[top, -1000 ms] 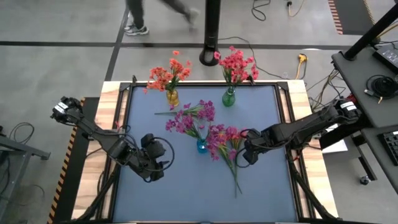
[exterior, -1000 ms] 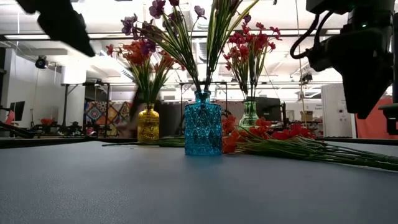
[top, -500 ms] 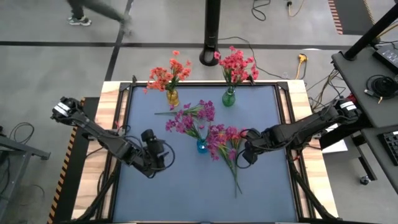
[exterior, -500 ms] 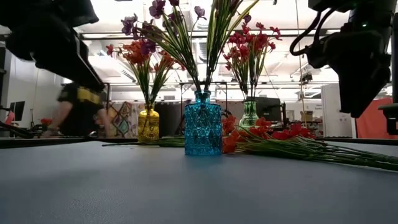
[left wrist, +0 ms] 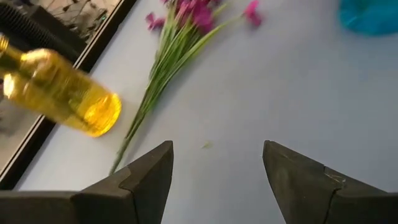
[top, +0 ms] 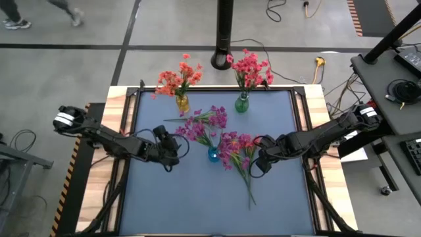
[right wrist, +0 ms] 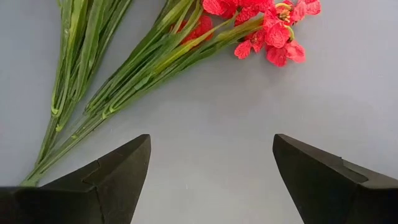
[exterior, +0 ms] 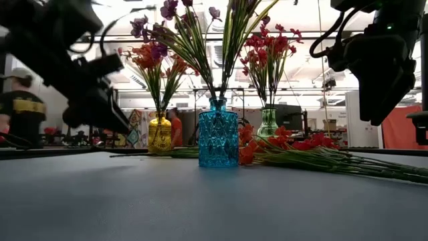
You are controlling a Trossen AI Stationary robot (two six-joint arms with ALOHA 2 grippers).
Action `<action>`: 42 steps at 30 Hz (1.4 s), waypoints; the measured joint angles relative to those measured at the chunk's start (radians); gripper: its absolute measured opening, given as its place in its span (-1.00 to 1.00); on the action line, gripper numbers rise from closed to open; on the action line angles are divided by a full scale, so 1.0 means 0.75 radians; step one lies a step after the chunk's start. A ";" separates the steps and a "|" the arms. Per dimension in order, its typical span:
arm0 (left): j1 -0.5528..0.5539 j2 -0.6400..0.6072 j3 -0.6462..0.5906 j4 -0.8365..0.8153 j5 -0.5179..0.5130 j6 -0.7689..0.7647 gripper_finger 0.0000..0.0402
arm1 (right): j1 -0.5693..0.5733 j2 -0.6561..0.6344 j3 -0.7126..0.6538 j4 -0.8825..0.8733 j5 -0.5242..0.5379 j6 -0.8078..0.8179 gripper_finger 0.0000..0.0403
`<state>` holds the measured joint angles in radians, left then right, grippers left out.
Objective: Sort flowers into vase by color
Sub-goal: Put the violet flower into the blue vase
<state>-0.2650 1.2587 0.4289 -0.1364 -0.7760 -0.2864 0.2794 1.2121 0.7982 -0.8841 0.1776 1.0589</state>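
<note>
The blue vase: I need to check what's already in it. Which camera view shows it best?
The low view: the blue vase stands whole, purple stems rising from it. The high view shows only its top; the left wrist view catches an edge; the right wrist view misses it.

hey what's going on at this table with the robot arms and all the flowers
Two robot arms are sorting flowers into vases by color. Right now neither holds anything: the left gripper, jaws open, hangs left of the blue vase, facing a loose purple sprig. The right gripper, jaws open, hovers by the loose flowers lying on the table.
</note>
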 joint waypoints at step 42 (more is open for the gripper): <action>0.863 0.000 -0.325 0.766 0.505 0.603 -0.01 | -0.001 0.000 -0.001 0.050 0.053 0.019 0.63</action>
<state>0.3820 1.2587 0.1854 0.4382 -0.3973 0.1658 0.2790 1.2121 0.7975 -0.8469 0.2172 1.0733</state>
